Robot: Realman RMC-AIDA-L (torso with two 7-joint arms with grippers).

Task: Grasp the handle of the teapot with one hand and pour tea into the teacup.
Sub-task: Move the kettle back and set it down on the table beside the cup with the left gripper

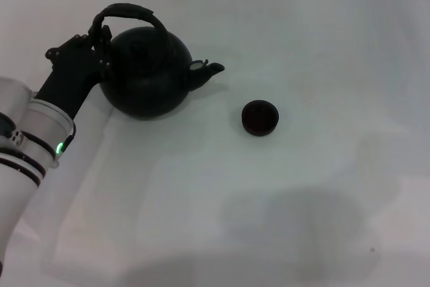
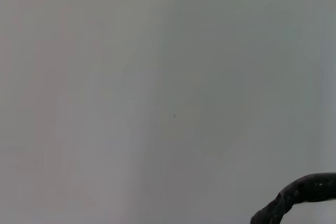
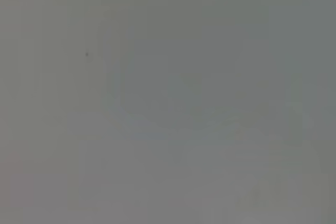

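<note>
Teapot (image 1: 146,75): a round matte black pot is seen upright on the white table (image 1: 302,206), in the far left part of the head view; its short spout (image 1: 205,70) is directed toward the robot's right
Handle (image 1: 127,13): a dark, rough arched bail is carried over the top of the pot; a short curved length of it (image 2: 296,195) is shown at the edge of the left wrist view against the pale surface
Teacup (image 1: 259,117): a small dark handleless cup is placed upright on the table, to the right of the spout and nearer the robot, apart from the pot
Left gripper (image 1: 94,48): the black gripper is positioned at the left end of the handle, against the pot's shoulder; whether its fingers are closed on the bail cannot be told, since black is laid over black
Left arm (image 1: 30,146): a white forearm with a green light is brought in from the lower left
Right gripper: not seen in any view; only a blank grey surface is shown by the right wrist view
</note>
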